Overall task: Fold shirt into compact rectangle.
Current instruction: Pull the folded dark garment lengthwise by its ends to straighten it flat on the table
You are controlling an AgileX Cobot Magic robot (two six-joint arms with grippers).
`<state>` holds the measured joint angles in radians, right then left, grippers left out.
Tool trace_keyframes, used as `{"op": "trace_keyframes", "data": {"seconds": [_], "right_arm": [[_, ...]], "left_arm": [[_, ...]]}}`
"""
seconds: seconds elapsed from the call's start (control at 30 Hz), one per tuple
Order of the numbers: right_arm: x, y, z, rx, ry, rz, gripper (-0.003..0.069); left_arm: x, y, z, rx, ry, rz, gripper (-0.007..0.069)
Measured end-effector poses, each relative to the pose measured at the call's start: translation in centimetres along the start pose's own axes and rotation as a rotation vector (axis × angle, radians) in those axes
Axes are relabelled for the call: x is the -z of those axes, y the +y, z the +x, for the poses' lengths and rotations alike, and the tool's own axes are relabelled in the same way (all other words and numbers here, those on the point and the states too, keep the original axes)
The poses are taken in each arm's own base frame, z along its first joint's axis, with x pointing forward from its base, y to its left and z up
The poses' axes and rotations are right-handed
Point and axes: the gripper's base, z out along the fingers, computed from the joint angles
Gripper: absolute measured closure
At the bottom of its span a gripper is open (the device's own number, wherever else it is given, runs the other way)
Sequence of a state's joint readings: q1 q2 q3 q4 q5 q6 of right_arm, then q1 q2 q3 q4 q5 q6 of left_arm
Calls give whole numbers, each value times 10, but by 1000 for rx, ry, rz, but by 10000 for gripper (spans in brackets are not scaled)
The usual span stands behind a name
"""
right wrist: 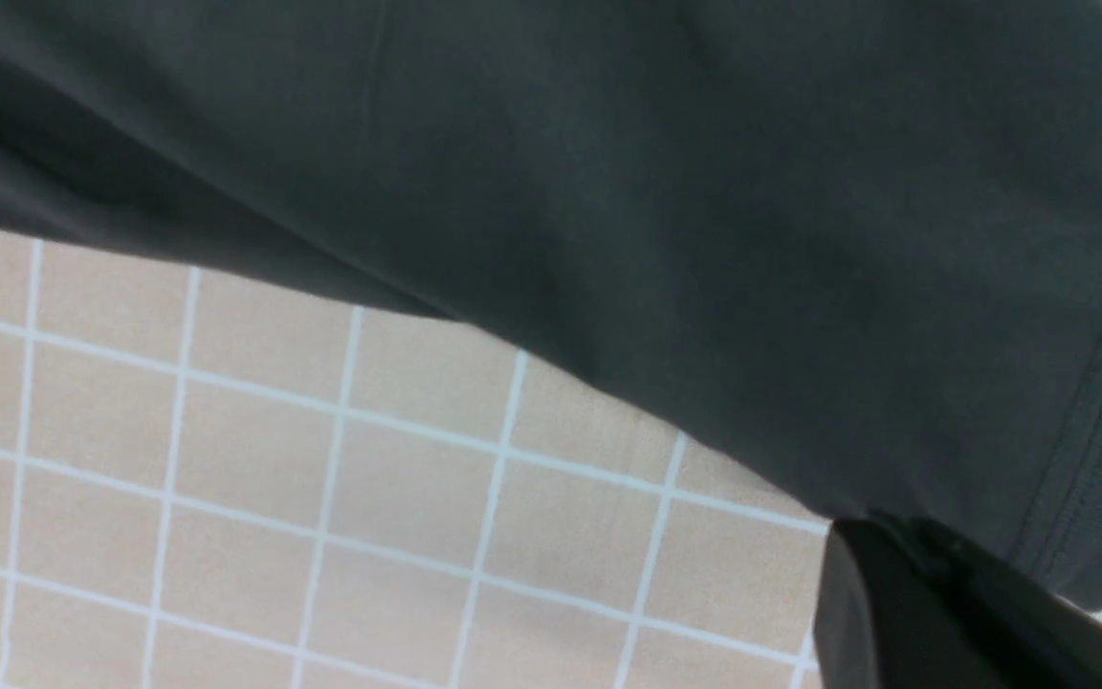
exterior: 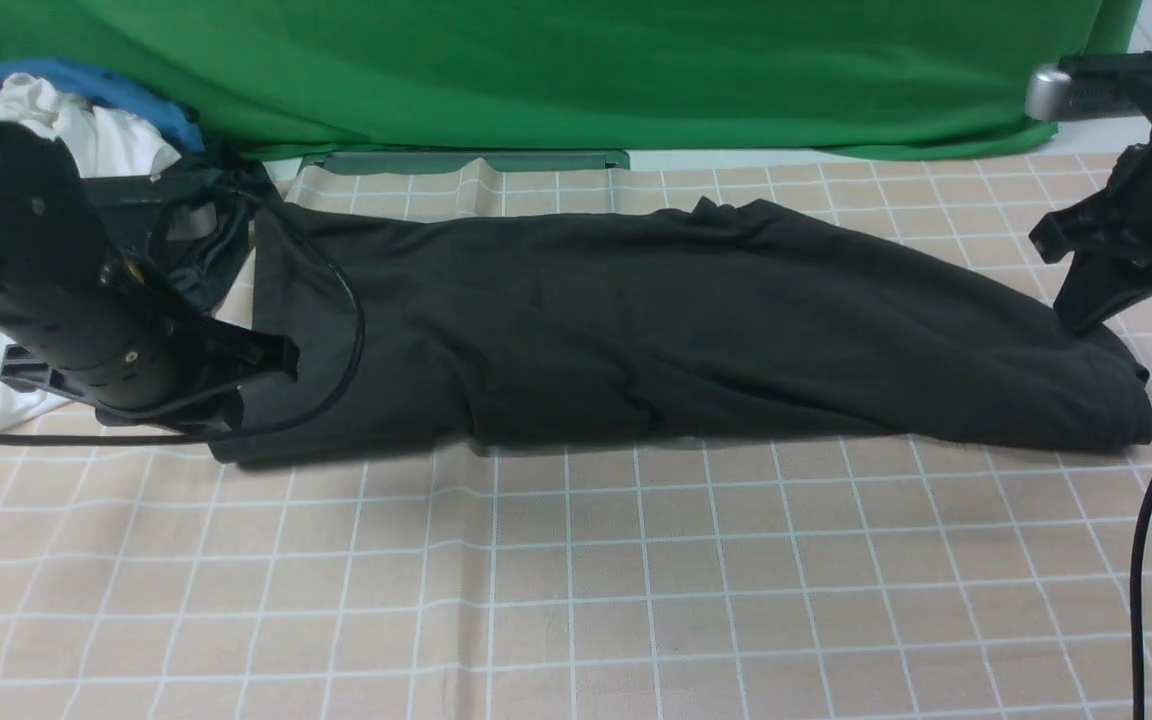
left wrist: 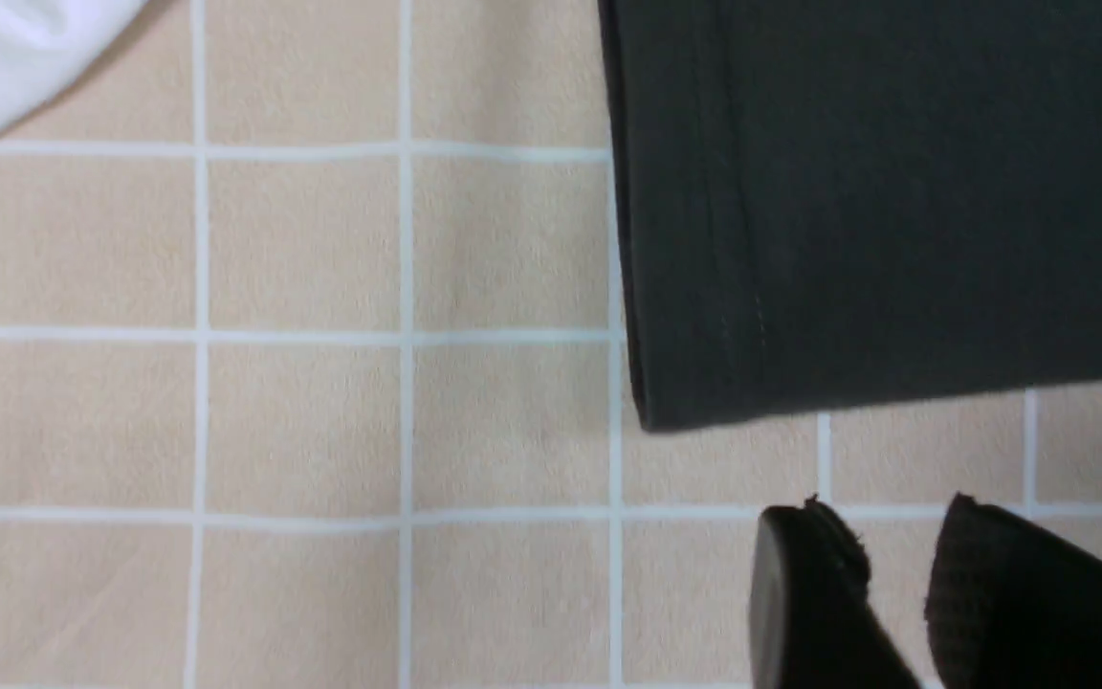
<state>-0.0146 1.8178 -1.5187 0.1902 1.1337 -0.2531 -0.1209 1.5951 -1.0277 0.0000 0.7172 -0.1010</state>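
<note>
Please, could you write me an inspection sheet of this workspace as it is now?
Surface: checked beige tablecloth, some creases.
Job's things: black shirt, folded into a long band across the tablecloth, not yet compact.
Clutter: white garment and blue garment piled at far left.
Grippers: left gripper open, empty, near the shirt's left corner; right gripper shut at the shirt's right end.
Cables: black cable loops over the shirt's left end; second cable at the right edge.
Surroundings: green backdrop behind.
</note>
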Motion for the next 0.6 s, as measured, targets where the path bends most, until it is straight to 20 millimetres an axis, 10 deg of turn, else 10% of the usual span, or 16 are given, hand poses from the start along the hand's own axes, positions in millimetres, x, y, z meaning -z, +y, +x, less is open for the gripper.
{"op": "trace_keyframes", "data": {"seconds": [0.3,0.6], "right_arm": [[0,0,0,8,-3,-2,616],[0,0,0,16,-3,-2,615]], "left_arm": [[-51,-1,-9,5,-35,4,27],[-78,-3,-6,45,10,20,82]]}}
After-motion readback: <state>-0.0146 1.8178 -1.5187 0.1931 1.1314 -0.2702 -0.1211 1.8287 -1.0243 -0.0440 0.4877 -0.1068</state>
